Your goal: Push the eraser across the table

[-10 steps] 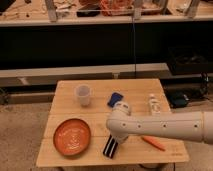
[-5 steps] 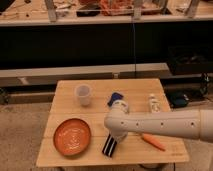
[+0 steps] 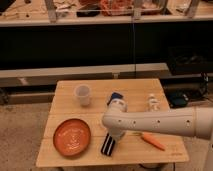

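Above the eraser (image 3: 108, 144), at its far end, the gripper (image 3: 116, 134) sits low under the white arm (image 3: 160, 122), fingers shut on the eraser: likely to slide it along, since the task wants a shove, not a lift. Eraser lies flat near the counter's (image 3: 135, 87) front edge. Left of the eraser, an orange plate (image 3: 72, 136); right of it, a carrot (image 3: 152, 140). Beyond the eraser: clear cup (image 3: 82, 95), blue pad (image 3: 116, 97), small bottle (image 3: 152, 103), so a push away meets clutter.
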Controlling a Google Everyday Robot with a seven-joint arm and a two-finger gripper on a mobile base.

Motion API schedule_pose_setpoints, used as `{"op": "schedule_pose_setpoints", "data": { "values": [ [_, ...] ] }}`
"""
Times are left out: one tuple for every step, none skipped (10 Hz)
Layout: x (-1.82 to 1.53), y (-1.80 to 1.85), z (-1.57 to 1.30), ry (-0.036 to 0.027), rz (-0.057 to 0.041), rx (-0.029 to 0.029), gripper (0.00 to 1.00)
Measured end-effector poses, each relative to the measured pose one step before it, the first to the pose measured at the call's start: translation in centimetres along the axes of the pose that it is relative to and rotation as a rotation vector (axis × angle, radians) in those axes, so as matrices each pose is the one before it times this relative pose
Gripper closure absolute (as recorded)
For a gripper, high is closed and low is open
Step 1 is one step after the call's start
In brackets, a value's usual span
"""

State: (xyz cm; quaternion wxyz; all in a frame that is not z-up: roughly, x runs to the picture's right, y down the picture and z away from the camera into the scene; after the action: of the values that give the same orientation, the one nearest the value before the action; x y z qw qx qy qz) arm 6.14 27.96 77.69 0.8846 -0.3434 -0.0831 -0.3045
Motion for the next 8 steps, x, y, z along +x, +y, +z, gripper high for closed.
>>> {"op": "schedule_pose_setpoints", "data": {
  "values": [
    [-0.072, -0.052, -0.008, 0.00028, -0.00223, -0.00056, 0.95],
    [-0.018, -0.065, -0.011, -0.00031, -0.00031, 0.00062, 0.95],
    [-0.128, -0.493, 0.233, -0.00108, -0.00799, -0.00028, 0.95],
    [-0.154, -0.504, 0.172, -0.00011, -0.00835, 0.00167, 0.95],
    [0.030, 0.150, -0.250, -0.00223, 0.00263, -0.00141, 0.95],
    [0.034, 0.036, -0.139, -0.00006, 0.00110, -0.00009, 0.95],
    [-0.039, -0.064, -0.011, 0.00047, -0.00166, 0.00024, 0.95],
    [-0.071, -0.105, 0.030, -0.00009, -0.00238, -0.00031, 0.95]
  ]
}}
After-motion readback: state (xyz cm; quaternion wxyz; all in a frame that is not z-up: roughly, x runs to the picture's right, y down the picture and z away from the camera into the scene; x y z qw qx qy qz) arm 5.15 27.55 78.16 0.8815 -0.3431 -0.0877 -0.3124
